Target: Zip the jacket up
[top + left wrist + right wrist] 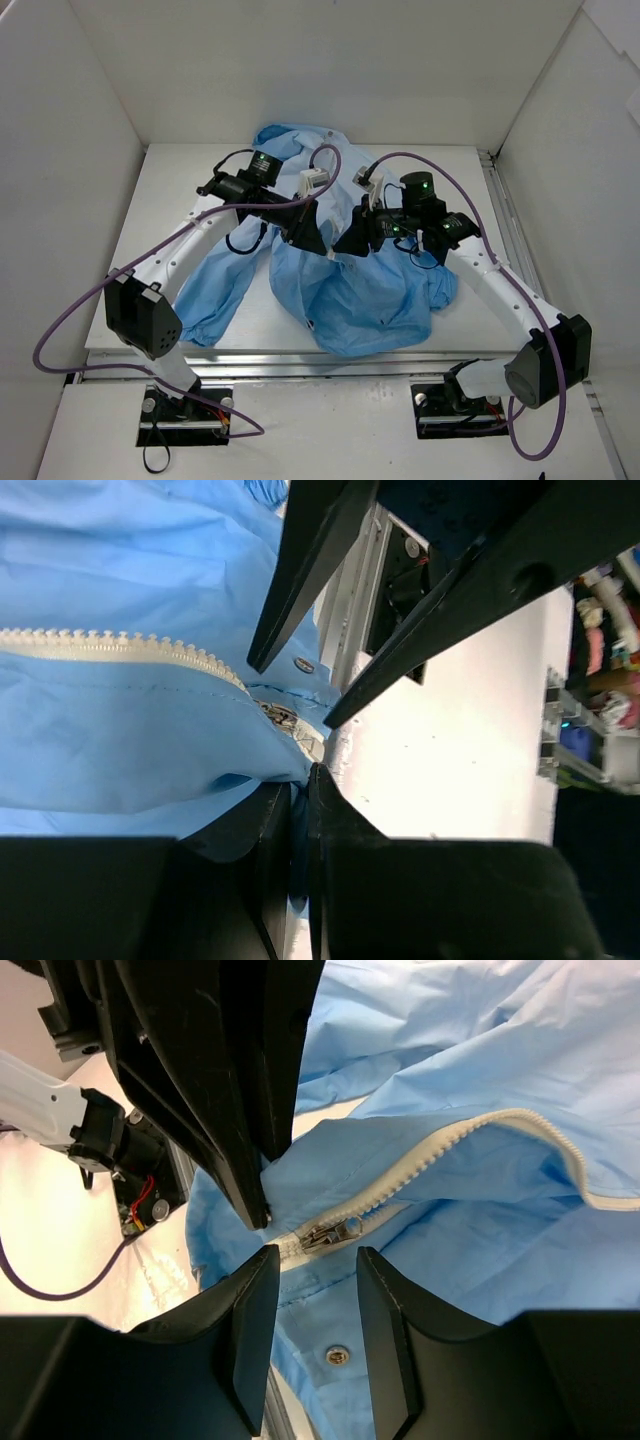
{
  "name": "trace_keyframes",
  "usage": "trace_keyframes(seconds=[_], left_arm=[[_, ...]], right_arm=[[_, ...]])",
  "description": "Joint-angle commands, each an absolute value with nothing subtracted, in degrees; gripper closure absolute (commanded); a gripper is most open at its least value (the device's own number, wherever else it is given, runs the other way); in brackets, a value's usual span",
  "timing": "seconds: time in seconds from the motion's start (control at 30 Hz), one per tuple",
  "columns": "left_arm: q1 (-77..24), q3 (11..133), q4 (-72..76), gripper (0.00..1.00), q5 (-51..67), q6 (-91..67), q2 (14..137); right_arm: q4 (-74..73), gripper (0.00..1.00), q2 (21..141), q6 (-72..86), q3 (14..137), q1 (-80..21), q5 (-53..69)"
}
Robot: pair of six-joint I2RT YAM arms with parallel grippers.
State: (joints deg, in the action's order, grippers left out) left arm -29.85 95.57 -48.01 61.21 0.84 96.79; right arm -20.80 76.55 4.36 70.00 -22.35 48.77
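Note:
The light-blue jacket lies bunched on the white table, partly lifted between the two arms. My left gripper is shut on a fold of jacket fabric near the bottom end of the white zipper. In the right wrist view the metal zipper slider sits at the low end of the white zipper teeth, just beyond my open right gripper. The left gripper's black fingers show there pinching the jacket edge beside the slider. In the top view the two grippers meet over the jacket.
A metal snap button sits on the jacket hem below the slider. White enclosure walls stand left, right and behind. A metal rail runs along the table's right side. Purple cables loop off both arms.

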Motion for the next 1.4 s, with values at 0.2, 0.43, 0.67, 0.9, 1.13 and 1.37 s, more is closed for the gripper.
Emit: trace_keyframes(seconds=[0.2, 0.43, 0.67, 0.9, 1.13, 1.37], left_arm=[[-29.4, 99.4, -44.3, 0.97, 66.8, 9.8, 92.9], [-28.9, 98.4, -45.3, 0.97, 67.1, 12.2, 91.5], [-28.9, 97.9, -43.9, 0.97, 67.3, 12.7, 91.4], [-28.9, 97.3, -42.9, 0.96, 68.8, 13.3, 90.8], [-28.9, 96.9, -40.7, 0.97, 70.0, 12.7, 89.7], [-28.9, 96.2, -39.2, 0.96, 71.1, 12.0, 89.2]], right_arm=[[-16.4, 0.65, 77.2, 5.5, 71.5, -20.3, 51.4], [-12.3, 0.6, 78.7, 8.9, 71.5, -17.3, 57.7], [-9.6, 0.52, 79.8, 11.1, 71.2, -17.3, 62.4], [-5.5, 0.49, 80.8, 14.0, 71.2, -17.4, 65.9], [-3.4, 0.49, 82.1, 15.5, 70.8, -17.3, 67.8], [-2.2, 0.49, 82.4, 15.7, 70.0, -17.2, 68.0]])
